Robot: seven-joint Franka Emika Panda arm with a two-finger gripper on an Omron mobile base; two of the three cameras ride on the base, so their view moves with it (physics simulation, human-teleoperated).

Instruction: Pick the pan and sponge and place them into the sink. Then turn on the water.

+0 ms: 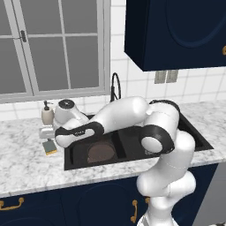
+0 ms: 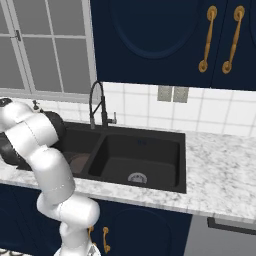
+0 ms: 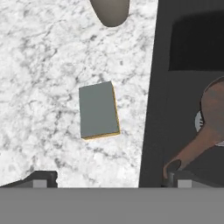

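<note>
The sponge, grey-green over a yellow layer, lies flat on the marble counter just left of the sink. My gripper hovers above it, open, with the fingertips spread wide and nothing between them. From the left base the sponge sits under my hand. The dark brown pan rests in the left basin of the black sink, its handle pointing toward the sponge side. The black faucet shows no stream.
A cream soap dispenser stands on the counter right behind the sponge, close to my hand. The right basin holds only its metal drain. Marble counter stretches right of the sink. A window and dark upper cabinets hang above.
</note>
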